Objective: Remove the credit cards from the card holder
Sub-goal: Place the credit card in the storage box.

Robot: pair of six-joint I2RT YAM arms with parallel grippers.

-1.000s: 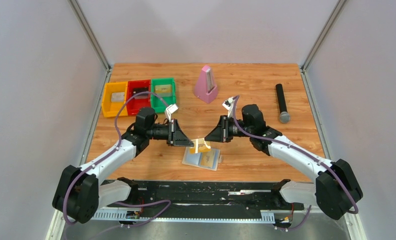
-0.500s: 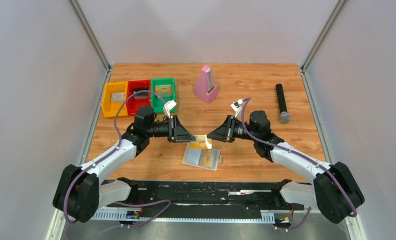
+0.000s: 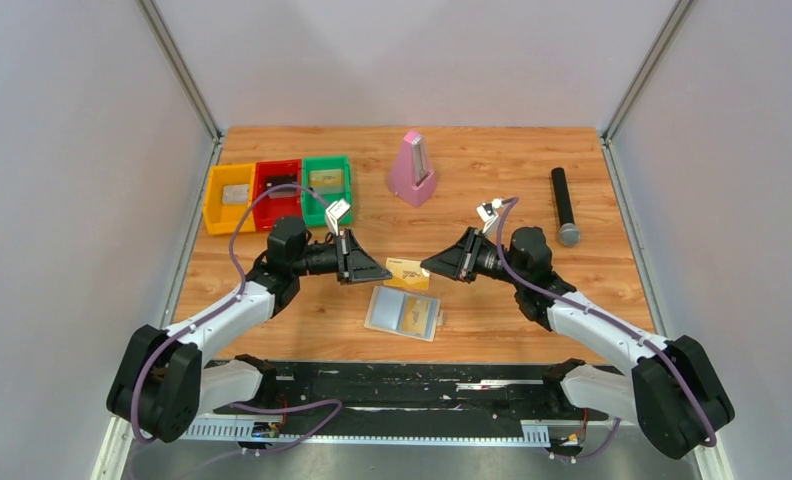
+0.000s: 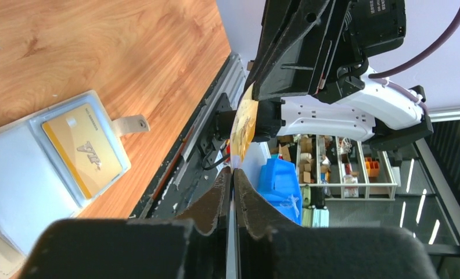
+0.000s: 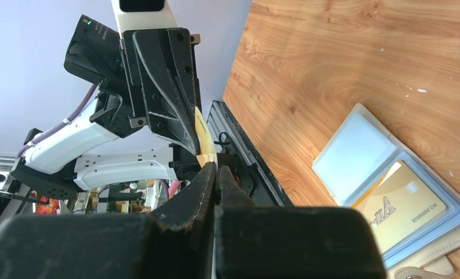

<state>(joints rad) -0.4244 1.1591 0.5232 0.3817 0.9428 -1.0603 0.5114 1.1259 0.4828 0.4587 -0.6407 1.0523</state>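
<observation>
One thin yellow-gold credit card [image 3: 408, 270] hangs midair near the open cream-and-blue card holder [image 3: 384, 308], right pincer [image 3: 427, 268] clamped on its edge (light, stiff, slick, so you pinch edges). Whether the left pincer [image 3: 386, 273] grips it, you cannot tell.

In the middle of the top view, my left pincer [image 3: 385, 272] and my right pincer [image 3: 427, 268] point at each other. A credit card [image 3: 408, 272] sits in the air between them, its ends at both tips. Just below it in the frame, the card holder [image 3: 387, 308] lies open and flat on the table [image 3: 492, 160], with a second credit card [image 3: 421, 316] in its right half. Three bins [image 3: 302, 190] stand in a row at the upper left. The metronome [image 3: 412, 168] stands at the top middle. The microphone [image 3: 564, 206] lies at the upper right.
</observation>
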